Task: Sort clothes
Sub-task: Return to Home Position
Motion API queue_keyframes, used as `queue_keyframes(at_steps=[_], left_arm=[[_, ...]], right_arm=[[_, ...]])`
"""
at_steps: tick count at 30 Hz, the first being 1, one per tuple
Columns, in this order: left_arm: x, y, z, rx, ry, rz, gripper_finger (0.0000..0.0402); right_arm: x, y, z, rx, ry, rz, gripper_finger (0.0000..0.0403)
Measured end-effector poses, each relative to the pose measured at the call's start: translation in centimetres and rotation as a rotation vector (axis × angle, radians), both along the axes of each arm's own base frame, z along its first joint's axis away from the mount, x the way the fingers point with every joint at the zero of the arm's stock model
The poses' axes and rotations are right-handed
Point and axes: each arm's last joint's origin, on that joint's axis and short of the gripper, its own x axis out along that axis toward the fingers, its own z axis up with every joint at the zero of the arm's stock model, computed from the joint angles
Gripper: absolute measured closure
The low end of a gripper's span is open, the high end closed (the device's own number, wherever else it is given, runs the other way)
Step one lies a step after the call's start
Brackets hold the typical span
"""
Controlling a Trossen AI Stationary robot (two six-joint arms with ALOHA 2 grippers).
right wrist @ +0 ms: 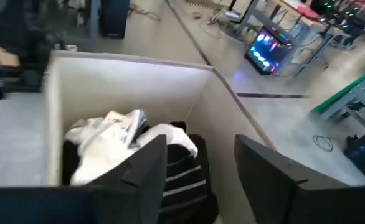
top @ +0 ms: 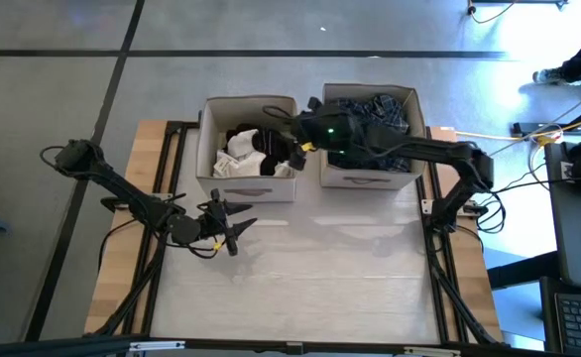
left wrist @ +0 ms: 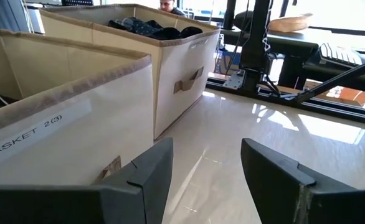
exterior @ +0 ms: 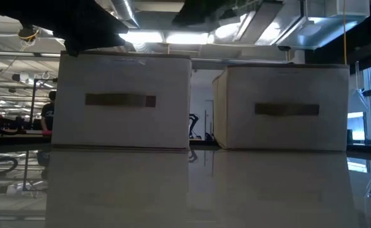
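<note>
Two beige fabric boxes stand side by side at the table's far side. The left box (top: 248, 149) holds white socks (right wrist: 111, 140) and a black-striped sock (right wrist: 182, 174). The right box (top: 372, 139) holds dark navy patterned clothes (top: 375, 109). My right gripper (right wrist: 198, 165) is open and empty above the left box's right part, also in the high view (top: 292, 149). My left gripper (left wrist: 201, 171) is open and empty, well above the table in front of the left box (top: 229, 223).
The bare glossy tabletop (top: 320, 268) stretches in front of the boxes. The arm mounts and cables stand at the table's left and right edges (top: 449, 213). In the low view both box fronts show with their fabric handles (exterior: 120, 100).
</note>
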Motion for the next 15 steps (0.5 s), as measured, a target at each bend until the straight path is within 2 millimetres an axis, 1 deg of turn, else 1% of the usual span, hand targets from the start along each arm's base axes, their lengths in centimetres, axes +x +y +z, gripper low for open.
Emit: queue_keyframes(at_steps=[2,4,7,10,13,15], left_arm=[[0.0,-0.1,0.0,-0.002,0.0,-0.009,0.0222],[0.0,-0.1,0.0,0.001,0.001,-0.013,0.0222],[-0.1,-0.2,0.0,0.001,0.002,-0.018,0.0222],[-0.1,-0.3,0.0,0.006,0.004,-0.023,0.0222],[0.0,-0.3,0.0,0.012,0.015,-0.08,0.0222],[0.1,-0.3,0.1,0.0,0.016,-0.146,0.0222]], right_arm=[[-1.2,1.3,1.9,0.007,0.032,0.027,0.0205],[-2.7,3.1,3.4,0.016,0.087,0.066,0.0199],[-5.2,5.9,5.0,0.048,0.129,0.128,0.0202],[-8.2,8.3,6.2,0.083,0.169,0.187,0.0212],[-10.9,10.2,6.5,0.136,0.212,0.262,0.0223],[-12.4,11.1,5.8,0.185,0.238,0.319,0.023]])
